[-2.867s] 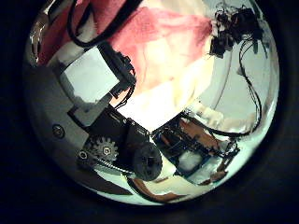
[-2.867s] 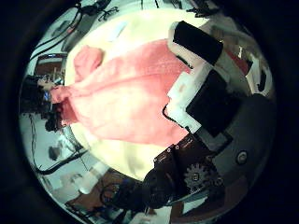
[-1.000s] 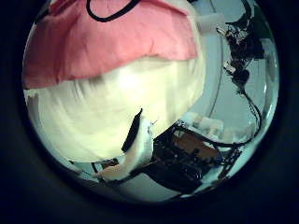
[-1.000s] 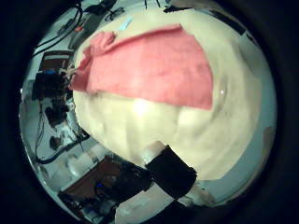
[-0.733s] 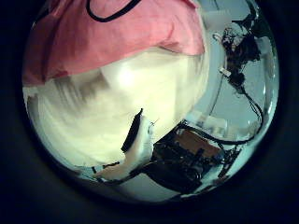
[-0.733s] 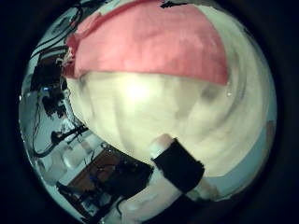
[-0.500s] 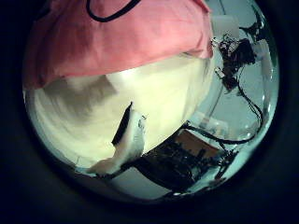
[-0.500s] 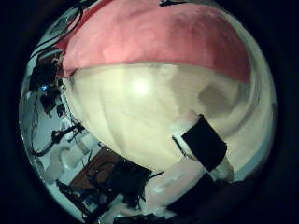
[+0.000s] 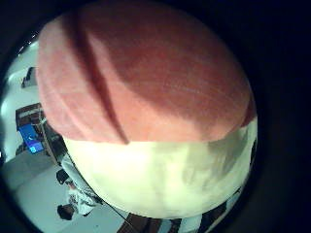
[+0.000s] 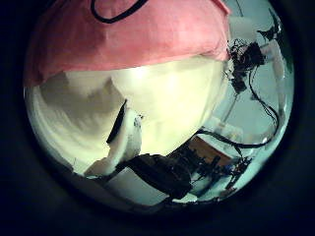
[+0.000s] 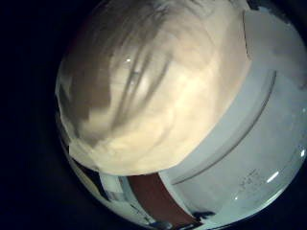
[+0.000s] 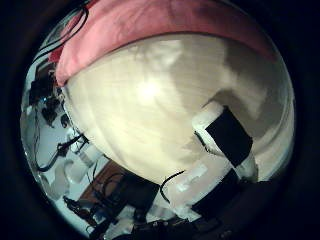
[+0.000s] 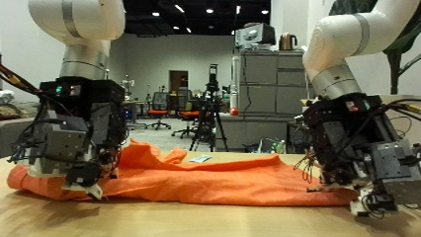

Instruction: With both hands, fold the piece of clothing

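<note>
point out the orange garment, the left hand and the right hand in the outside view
orange garment [image 13: 223, 176], outside view, middle of the cloth
left hand [image 13: 72, 143], outside view, its body
right hand [image 13: 373, 163], outside view, its body

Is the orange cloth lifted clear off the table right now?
No. In the outside view the orange cloth lies spread along the table between the two hands.

— What is your surface [image 13: 198, 219] like?
— You have a pale wooden top; bare wood shows in front of the cloth.
— What lies on it?
— One orange cloth [image 13: 210, 178], spread flat across it from near the left robot hand [image 13: 79, 158] to near the right robot hand [image 13: 362, 163], rumpled along its far edge.
</note>
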You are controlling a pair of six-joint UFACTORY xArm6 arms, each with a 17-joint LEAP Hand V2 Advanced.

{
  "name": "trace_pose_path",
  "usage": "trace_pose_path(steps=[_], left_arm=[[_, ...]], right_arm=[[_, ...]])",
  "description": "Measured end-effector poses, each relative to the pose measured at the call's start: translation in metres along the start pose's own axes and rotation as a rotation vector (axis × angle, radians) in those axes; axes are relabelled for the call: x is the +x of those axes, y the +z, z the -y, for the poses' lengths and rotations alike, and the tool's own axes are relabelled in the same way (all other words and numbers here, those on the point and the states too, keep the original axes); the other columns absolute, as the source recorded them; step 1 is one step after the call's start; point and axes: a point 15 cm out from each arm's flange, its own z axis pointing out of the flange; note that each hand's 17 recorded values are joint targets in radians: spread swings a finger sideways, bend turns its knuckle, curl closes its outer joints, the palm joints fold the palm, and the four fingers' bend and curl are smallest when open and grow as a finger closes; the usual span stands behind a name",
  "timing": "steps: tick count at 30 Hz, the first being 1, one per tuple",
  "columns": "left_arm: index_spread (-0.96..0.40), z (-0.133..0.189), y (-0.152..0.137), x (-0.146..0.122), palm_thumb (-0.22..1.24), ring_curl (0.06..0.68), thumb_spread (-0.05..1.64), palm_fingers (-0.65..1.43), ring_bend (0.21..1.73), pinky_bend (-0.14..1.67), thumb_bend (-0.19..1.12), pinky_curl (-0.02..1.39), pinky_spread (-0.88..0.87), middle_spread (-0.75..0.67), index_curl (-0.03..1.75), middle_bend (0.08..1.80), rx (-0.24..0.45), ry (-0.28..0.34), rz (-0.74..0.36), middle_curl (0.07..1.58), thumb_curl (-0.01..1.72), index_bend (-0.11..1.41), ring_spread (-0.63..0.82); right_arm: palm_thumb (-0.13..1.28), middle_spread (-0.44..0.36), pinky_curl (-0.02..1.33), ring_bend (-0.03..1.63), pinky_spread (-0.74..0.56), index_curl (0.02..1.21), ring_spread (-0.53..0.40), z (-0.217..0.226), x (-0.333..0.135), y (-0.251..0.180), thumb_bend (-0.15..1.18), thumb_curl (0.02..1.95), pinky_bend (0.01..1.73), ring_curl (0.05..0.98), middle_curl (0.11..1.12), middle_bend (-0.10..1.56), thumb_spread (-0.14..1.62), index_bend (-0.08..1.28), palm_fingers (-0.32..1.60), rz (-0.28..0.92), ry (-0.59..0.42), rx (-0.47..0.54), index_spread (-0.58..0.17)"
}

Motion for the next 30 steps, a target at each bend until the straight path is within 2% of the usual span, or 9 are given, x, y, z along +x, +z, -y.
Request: trace_pose_path(steps=[9,16,21,26,30], left_arm=[[0.11,-0.009,-0.043,0.008,0.48,0.239,1.31,-0.01,0.45,0.28,-0.01,0.33,0.47,0.24,0.3,0.19,0.068,0.018,0.016,0.3,0.28,0.16,0.49],[0.11,-0.017,-0.058,0.017,0.48,0.239,1.3,-0.01,0.45,0.29,-0.01,0.33,0.47,0.23,0.3,0.19,0.079,0.03,0.017,0.3,0.28,0.16,0.49],[0.11,-0.02,-0.062,0.022,0.48,0.237,1.3,-0.01,0.46,0.29,-0.01,0.33,0.47,0.24,0.3,0.19,0.083,0.034,0.015,0.3,0.28,0.16,0.49],[0.11,-0.026,-0.062,0.024,0.48,0.235,1.3,-0.01,0.46,0.29,-0.01,0.33,0.47,0.24,0.3,0.19,0.079,0.036,0.014,0.3,0.28,0.16,0.49],[0.1,-0.03,-0.065,0.024,0.48,0.234,1.3,0.0,0.46,0.29,-0.01,0.33,0.47,0.25,0.3,0.19,0.086,0.035,0.017,0.3,0.29,0.16,0.49]], right_arm=[[0.63,-0.124,0.28,0.22,0.28,0.34,0.107,-0.006,0.013,-0.044,0.03,0.25,0.2,0.235,0.34,0.2,1.42,0.17,0.21,-0.018,0.023,0.103,-0.4],[0.71,-0.112,0.29,0.23,0.27,0.32,0.098,-0.001,0.006,-0.04,0.01,0.3,0.2,0.245,0.34,0.19,1.28,0.16,0.22,-0.02,0.006,0.092,-0.396],[0.76,-0.079,0.3,0.24,0.27,0.31,0.097,0.014,-0.01,-0.023,-0.01,0.35,0.21,0.252,0.33,0.18,1.17,0.16,0.2,-0.029,-0.034,0.049,-0.384],[0.78,-0.063,0.31,0.25,0.27,0.31,0.096,0.04,0.001,-0.023,-0.02,0.38,0.23,0.255,0.33,0.19,1.1,0.16,0.21,-0.098,-0.058,0.039,-0.371],[0.81,-0.055,0.31,0.26,0.26,0.31,0.09,0.048,0.002,-0.015,-0.02,0.41,0.22,0.258,0.33,0.2,1.06,0.17,0.25,-0.106,-0.063,0.019,-0.349]])
